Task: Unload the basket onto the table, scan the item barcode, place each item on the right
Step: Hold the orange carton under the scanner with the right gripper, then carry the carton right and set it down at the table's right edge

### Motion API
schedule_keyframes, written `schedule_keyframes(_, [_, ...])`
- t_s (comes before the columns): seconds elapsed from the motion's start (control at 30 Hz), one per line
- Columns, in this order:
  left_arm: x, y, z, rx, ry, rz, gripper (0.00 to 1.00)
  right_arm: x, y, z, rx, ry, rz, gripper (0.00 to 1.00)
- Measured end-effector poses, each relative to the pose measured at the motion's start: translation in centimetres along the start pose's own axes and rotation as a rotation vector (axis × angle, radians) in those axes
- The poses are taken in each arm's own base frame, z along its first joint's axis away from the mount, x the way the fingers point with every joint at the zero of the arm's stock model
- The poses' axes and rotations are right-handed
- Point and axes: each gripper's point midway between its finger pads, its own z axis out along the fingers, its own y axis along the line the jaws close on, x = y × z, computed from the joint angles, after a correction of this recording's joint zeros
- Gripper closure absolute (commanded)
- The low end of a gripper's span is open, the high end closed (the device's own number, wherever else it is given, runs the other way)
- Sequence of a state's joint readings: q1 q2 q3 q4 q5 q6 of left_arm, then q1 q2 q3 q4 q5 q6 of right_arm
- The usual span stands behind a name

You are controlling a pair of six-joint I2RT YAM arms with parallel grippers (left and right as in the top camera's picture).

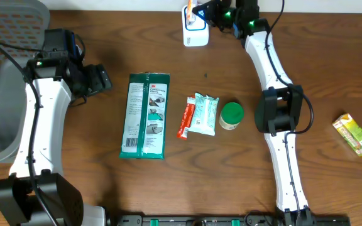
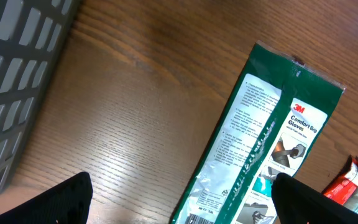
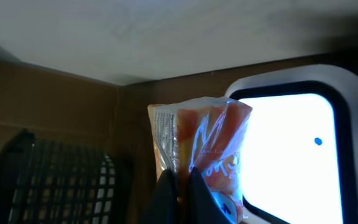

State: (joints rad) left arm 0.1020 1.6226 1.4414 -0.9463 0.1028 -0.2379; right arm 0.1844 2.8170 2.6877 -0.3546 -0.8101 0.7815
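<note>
On the brown worktop, a row of goods lies across the middle. From the left there is a long green glove packet, a slim red-orange sachet touching a pale teal wipes packet, and a jar with a green lid just beside it. A yellow-green carton sits well apart at the right edge.

A little farther back on the left, the left gripper hangs released, its jaws spread wide and empty. It is near the top end of the glove packet, with a grey basket off to its side.

At the far edge, the right gripper is clenched on an orange snack packet. It grasps the packet's lower part and holds it upright, just beside the lit window of the white scanner.
</note>
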Motion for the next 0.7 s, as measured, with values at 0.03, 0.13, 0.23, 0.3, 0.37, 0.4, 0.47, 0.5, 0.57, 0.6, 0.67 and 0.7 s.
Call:
schedule_keyframes(0.03, [0.0,0.0,0.0,0.0,0.0,0.0,0.08,0.1,0.1,0.0,-0.006,0.006,0.003,0.99])
schedule_keyframes(0.13, [0.0,0.0,0.0,0.0,0.0,0.0,0.08,0.4,0.2,-0.3,-0.015,0.03,0.019,0.99])
schedule_keyframes(0.23, [0.0,0.0,0.0,0.0,0.0,0.0,0.08,1.1,0.4,-1.8,0.023,0.079,0.071,0.99])
schedule_keyframes(0.3, [0.0,0.0,0.0,0.0,0.001,0.0,0.07,1.4,1.0,-3.5,0.062,0.107,0.098,0.99])
schedule_keyframes(0.37, [0.0,0.0,0.0,0.0,0.0,0.0,0.07,1.8,2.4,-6.5,0.121,0.137,0.104,0.99])
schedule_keyframes(0.4, [0.0,0.0,0.0,0.0,0.0,0.0,0.08,1.9,4.1,-8.7,0.15,0.15,0.092,0.99])
schedule_keyframes(0.47, [0.0,0.0,0.0,0.0,0.0,0.0,0.07,2.9,6.3,-12.8,0.243,0.175,0.064,0.99])
schedule_keyframes(0.5, [0.0,0.0,0.0,0.0,0.0,0.0,0.08,3.7,7.4,-15.3,0.308,0.189,0.05,0.99])
schedule_keyframes(0.57, [0.0,0.0,0.0,0.0,0.0,0.0,0.08,4.4,9.6,-19.7,0.424,0.178,-0.027,0.99])
schedule_keyframes(0.6, [0.0,0.0,0.0,0.0,0.0,0.0,0.08,5.0,10.4,-22.2,0.499,0.175,-0.062,0.99])
schedule_keyframes(0.67, [0.0,0.0,0.0,0.0,0.001,0.0,0.08,5.6,11.4,-25.7,0.61,0.16,-0.125,0.99])
schedule_keyframes(0.7, [0.0,0.0,0.0,0.0,0.0,0.0,0.08,6.0,11.5,-27.5,0.683,0.161,-0.146,0.99])
